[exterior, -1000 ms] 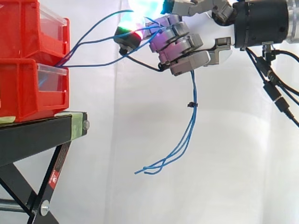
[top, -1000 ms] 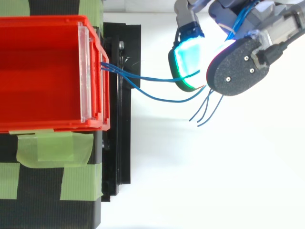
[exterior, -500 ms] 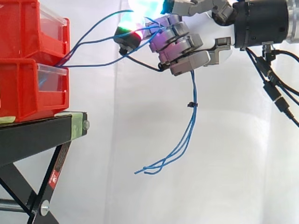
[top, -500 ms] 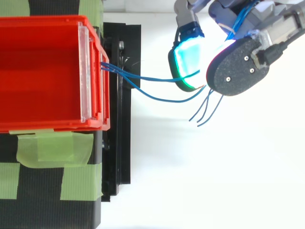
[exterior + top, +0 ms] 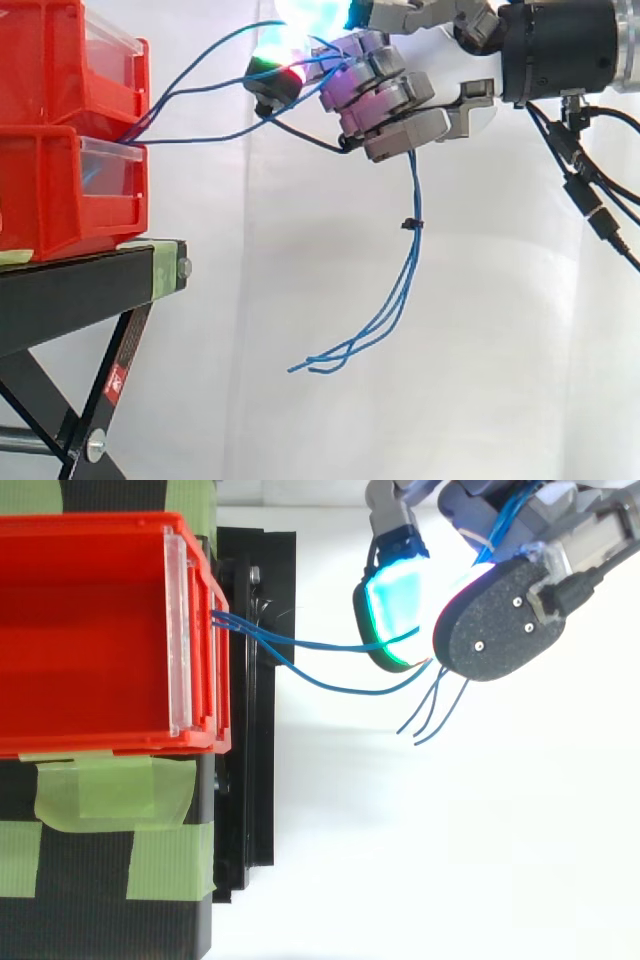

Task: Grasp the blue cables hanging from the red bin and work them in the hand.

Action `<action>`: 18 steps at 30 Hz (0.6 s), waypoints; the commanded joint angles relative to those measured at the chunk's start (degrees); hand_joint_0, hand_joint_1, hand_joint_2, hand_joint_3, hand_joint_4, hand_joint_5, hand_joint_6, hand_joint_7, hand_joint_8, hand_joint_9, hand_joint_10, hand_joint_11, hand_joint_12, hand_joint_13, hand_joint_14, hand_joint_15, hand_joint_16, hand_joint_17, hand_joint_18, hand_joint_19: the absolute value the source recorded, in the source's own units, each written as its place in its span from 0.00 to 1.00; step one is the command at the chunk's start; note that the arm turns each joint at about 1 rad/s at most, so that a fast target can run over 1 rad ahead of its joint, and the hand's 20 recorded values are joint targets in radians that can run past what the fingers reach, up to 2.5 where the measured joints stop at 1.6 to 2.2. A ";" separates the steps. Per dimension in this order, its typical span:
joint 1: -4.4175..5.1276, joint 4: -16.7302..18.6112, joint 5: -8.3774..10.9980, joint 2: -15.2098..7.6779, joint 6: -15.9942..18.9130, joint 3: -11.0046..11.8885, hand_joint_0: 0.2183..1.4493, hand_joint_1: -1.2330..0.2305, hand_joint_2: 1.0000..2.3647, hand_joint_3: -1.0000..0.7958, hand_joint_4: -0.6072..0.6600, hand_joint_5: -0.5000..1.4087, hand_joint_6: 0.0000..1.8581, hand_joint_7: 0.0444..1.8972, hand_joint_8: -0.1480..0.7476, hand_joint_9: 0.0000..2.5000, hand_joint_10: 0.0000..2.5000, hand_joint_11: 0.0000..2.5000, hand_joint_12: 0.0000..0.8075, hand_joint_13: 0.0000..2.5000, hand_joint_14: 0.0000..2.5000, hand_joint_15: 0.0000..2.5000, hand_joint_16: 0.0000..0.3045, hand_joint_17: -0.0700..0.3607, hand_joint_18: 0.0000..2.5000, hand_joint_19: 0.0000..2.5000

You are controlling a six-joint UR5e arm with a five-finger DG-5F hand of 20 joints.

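Item: hand (image 5: pixel 390 100). It enters from the right at the top of the side view, level with the upper red bin (image 5: pixel 50 60) and well to the right of it. Its fingers are curled and clamped round the blue cables (image 5: pixel 410 260). In the top view a fingertip (image 5: pixel 395 605) glows cyan with a green edge and lies against the strands.

Item: blue cables. They leave the bins' front face where the upper red bin meets the lower red bin (image 5: pixel 50 190). From there they span the open gap to the right, rising into the hand. Below the hand their loose ends hang free in front of the white curtain (image 5: pixel 500 350) and curl to the left at the bottom. A small black tie (image 5: pixel 408 224) binds them just under the hand.

Item: red bins. The two are stacked on the black stand (image 5: pixel 70 290), at the left.

Item: green tape (image 5: pixel 95 785). Strips of it lie on the stand beside the bin's near wall in the top view.
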 commanded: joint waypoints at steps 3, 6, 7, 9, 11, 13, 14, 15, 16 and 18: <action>0.00 0.00 0.00 -0.03 0.00 -0.06 0.55 0.39 0.01 0.33 0.57 0.43 0.46 0.66 0.51 0.27 1.00 1.00 0.51 0.39 1.00 0.59 0.16 0.42 0.56 0.63; 0.00 0.00 0.00 -0.03 0.00 -0.06 0.55 0.39 0.01 0.33 0.58 0.43 0.46 0.66 0.51 0.27 1.00 1.00 0.50 0.39 1.00 0.59 0.17 0.43 0.57 0.63; 0.00 0.00 0.00 0.06 0.00 0.03 0.56 0.39 0.01 0.33 0.57 0.43 0.45 0.66 0.51 0.27 1.00 1.00 0.51 0.39 1.00 0.59 0.17 0.43 0.56 0.63; 0.00 0.00 0.00 -0.03 0.00 0.03 0.56 0.39 0.01 0.33 0.58 0.43 0.46 0.66 0.51 0.27 1.00 1.00 0.50 0.39 1.00 0.59 0.16 0.42 0.56 0.63; 0.00 0.00 0.00 0.06 0.00 0.03 0.56 0.39 0.01 0.33 0.58 0.43 0.45 0.66 0.51 0.27 1.00 0.99 0.50 0.39 1.00 0.59 0.16 0.42 0.56 0.63; 0.00 0.00 0.00 -0.03 0.00 0.03 0.55 0.39 0.02 0.33 0.57 0.43 0.45 0.66 0.51 0.27 1.00 1.00 0.50 0.39 1.00 0.59 0.16 0.42 0.56 0.63; 0.00 0.00 0.00 -0.03 0.00 0.03 0.55 0.39 0.01 0.33 0.57 0.43 0.45 0.66 0.51 0.27 1.00 1.00 0.51 0.39 1.00 0.59 0.16 0.42 0.56 0.63; 0.00 0.00 0.00 -0.03 0.00 -0.06 0.56 0.39 0.01 0.33 0.57 0.43 0.45 0.66 0.51 0.27 1.00 1.00 0.51 0.39 1.00 0.59 0.16 0.42 0.56 0.63; 0.00 0.00 0.00 -0.03 0.00 0.03 0.56 0.39 0.01 0.33 0.57 0.43 0.45 0.67 0.51 0.27 1.00 0.99 0.51 0.39 1.00 0.59 0.17 0.43 0.57 0.63; 0.00 0.00 0.00 -0.03 0.00 -0.06 0.55 0.39 0.01 0.33 0.57 0.43 0.45 0.66 0.51 0.27 1.00 1.00 0.50 0.39 1.00 0.59 0.16 0.42 0.57 0.63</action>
